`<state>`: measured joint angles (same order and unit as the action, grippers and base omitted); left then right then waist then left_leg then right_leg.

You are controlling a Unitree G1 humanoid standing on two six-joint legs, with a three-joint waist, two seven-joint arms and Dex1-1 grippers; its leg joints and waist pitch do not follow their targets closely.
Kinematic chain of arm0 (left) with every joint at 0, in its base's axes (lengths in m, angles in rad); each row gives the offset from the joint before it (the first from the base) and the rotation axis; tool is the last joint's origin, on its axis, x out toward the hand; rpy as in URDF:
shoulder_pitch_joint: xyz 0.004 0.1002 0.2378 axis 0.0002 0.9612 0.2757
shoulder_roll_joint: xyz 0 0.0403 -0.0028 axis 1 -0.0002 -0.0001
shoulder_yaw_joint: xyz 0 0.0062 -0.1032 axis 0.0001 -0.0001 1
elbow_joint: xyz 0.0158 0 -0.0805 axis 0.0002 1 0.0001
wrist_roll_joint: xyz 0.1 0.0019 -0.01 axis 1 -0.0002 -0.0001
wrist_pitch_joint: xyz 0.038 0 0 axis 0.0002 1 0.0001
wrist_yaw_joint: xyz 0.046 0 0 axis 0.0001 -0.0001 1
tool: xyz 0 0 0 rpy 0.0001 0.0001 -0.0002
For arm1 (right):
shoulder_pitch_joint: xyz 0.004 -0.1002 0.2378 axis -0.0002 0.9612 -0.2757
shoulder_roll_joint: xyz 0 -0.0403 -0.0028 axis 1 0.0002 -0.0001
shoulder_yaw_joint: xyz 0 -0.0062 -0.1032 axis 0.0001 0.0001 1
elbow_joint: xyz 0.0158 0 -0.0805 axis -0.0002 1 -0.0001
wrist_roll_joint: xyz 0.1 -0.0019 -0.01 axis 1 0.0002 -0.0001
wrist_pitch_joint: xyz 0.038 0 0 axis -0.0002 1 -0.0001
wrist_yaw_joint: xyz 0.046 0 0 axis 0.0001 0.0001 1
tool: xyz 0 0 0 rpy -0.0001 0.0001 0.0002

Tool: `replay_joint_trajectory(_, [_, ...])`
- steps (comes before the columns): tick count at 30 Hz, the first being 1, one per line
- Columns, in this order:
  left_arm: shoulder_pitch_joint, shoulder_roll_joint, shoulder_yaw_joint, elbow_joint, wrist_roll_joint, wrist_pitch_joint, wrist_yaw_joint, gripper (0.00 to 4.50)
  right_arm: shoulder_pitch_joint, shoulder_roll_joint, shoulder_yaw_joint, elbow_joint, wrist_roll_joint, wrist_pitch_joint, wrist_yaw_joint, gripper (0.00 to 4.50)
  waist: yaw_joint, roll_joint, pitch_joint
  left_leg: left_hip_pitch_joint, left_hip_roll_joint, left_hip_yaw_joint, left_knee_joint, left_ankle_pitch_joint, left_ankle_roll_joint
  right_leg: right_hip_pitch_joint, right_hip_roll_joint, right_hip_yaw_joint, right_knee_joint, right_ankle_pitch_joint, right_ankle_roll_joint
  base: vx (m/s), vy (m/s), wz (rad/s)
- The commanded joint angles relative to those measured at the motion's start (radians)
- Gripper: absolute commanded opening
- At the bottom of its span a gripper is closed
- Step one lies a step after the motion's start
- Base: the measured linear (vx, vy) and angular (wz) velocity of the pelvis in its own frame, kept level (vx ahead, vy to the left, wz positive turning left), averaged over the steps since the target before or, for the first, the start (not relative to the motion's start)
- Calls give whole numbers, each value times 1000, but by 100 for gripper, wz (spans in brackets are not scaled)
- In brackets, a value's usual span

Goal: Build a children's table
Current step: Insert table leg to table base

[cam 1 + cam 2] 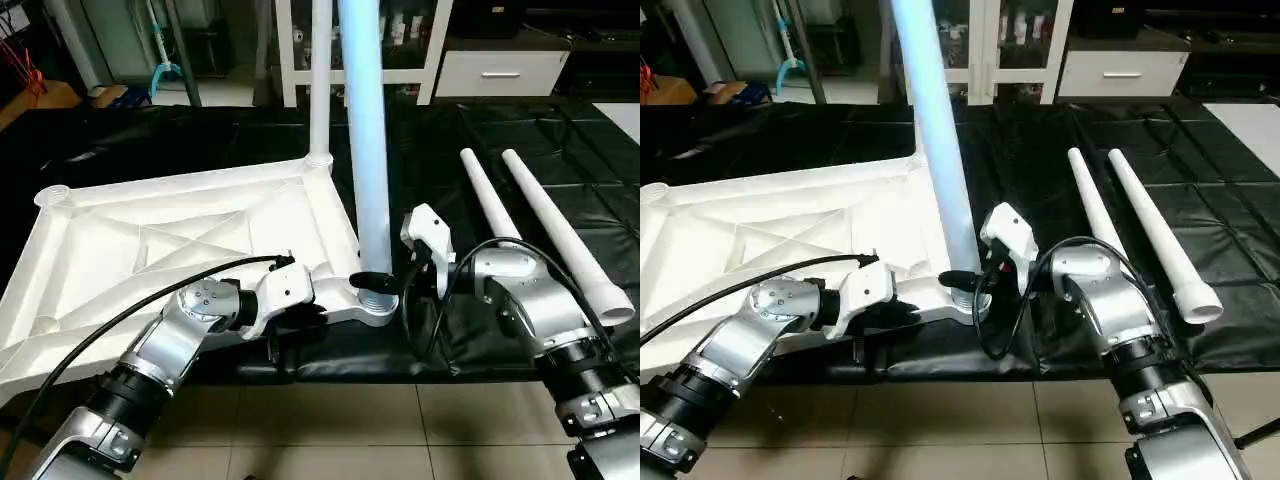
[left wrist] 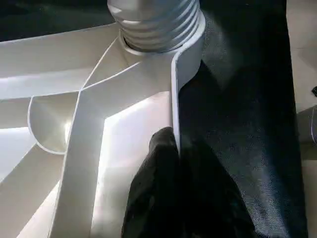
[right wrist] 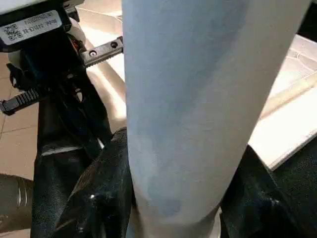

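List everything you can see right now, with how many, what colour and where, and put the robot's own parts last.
Tabletop: one, white, lying ribbed side up on the black mat, on the robot's left.
Upright legs: two, white; one stands in the far corner socket, one stands in the near corner socket with its threads showing.
Loose legs: two, white, lying side by side on the mat at the robot's right.
Mat: one, black, covering the work surface.
Cabinet: one, white, at the back.
Drawer unit: one, white, back right.
Floor tiles: beige, nearest the robot.
Left gripper: one, black jaws shut on the tabletop's edge wall.
Right gripper: one, black jaws closed around the near upright leg's base.
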<state>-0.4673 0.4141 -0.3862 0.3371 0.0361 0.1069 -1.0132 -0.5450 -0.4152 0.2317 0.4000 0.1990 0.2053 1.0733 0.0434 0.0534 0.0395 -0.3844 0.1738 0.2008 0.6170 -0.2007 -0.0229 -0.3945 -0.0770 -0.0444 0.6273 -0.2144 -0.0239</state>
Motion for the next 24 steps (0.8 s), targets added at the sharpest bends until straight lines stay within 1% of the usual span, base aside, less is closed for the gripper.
replay_joint_trajectory(1, [-4,9,4,-9,11,-12,5,0,66,-13,48,46,-46,25,3,187,-2,-5,-60,23,60,-30,-74,-151,55,43,-67,39,-70,-45,-240,0,0,0])
replay_joint_trajectory(2, [-4,9,4,-9,12,-12,5,0,70,-12,45,44,-47,19,-1,187,-2,-5,-60,23,60,-30,-74,-151,55,43,-67,39,-70,-45,-240,0,0,0])
replay_joint_trajectory(3, [-5,10,4,-7,13,-12,4,0,81,-6,31,55,-43,3,-15,187,-2,-3,-58,25,61,-30,-76,-171,44,41,-67,40,-73,-67,-238,0,0,0])
replay_joint_trajectory(4, [-6,10,5,-6,14,-13,4,0,84,-3,26,63,-41,-7,-22,187,-4,-3,-58,25,60,-31,-78,-182,37,42,-66,39,-74,-77,-235,0,0,0])
replay_joint_trajectory(5, [-6,10,5,-6,14,-13,4,0,85,-2,24,66,-41,-11,-24,187,-4,-4,-57,25,60,-31,-79,-185,35,41,-67,40,-75,-81,-234,0,0,0])
replay_joint_trajectory(7, [-8,9,4,-3,16,-13,4,0,90,15,0,90,-32,-22,-49,187,-7,-3,-56,26,60,-32,-81,-204,25,42,-68,40,-77,-98,-233,0,0,0])
replay_joint_trajectory(8, [-9,9,4,-2,17,-14,5,0,89,29,-21,102,-16,-12,-66,187,-9,-3,-55,26,59,-32,-82,-212,24,42,-68,41,-78,-105,-234,0,0,0])
replay_joint_trajectory(10, [-11,8,4,-1,17,-12,6,0,77,61,-81,133,32,31,-107,187,-16,-2,-49,28,59,-35,-89,-270,9,41,-68,40,-85,-181,-227,0,0,0])
replay_joint_trajectory(11, [-12,9,4,-1,16,-12,7,0,74,68,-98,145,45,44,-116,187,-17,-3,-47,31,59,-35,-90,-285,3,40,-67,41,-88,-203,-223,0,0,0])
replay_joint_trajectory(12, [-12,9,4,-1,16,-12,7,0,73,69,-103,149,48,48,-117,187,-19,-2,-46,34,59,-36,-92,-315,-7,38,-68,42,-92,-246,-216,0,0,0])
replay_joint_trajectory(13, [-11,10,4,-1,16,-12,7,0,76,69,-119,159,67,71,-112,187,-20,-2,-46,34,59,-38,-93,-325,-16,39,-69,42,-93,-267,-207,0,0,0])
replay_joint_trajectory(15, [-12,11,5,-1,16,-11,7,0,80,69,-133,164,88,97,-104,186,-19,-3,-48,36,60,-37,-93,-316,-17,36,-68,44,-94,-254,-206,0,0,0])
replay_joint_trajectory(16, [-12,11,5,-1,16,-11,7,0,83,66,-135,168,92,101,-100,186,-19,-2,-49,34,59,-37,-93,-304,-16,37,-69,44,-92,-237,-208,0,0,0])
replay_joint_trajectory(19, [-13,10,6,2,16,-13,8,0,105,57,-131,175,87,110,-73,186,-16,-1,-51,32,59,-34,-91,-275,-8,38,-68,44,-88,-184,-217,0,0,0])
replay_joint_trajectory(20, [-14,10,7,3,16,-13,8,0,114,56,-130,176,84,111,-72,186,-15,-4,-51,31,59,-34,-91,-263,-4,39,-69,43,-87,-167,-220,0,0,0])
replay_joint_trajectory(23, [-15,8,7,4,17,-13,12,0,137,55,-126,176,75,100,-80,186,-14,-2,-50,32,60,-34,-92,-262,-1,38,-69,42,-88,-167,-221,0,0,0])
replay_joint_trajectory(24, [-16,8,7,4,16,-12,14,0,158,51,-110,171,51,73,-93,186,-12,-3,-49,32,61,-34,-93,-271,-3,38,-70,43,-90,-186,-217,0,0,0])
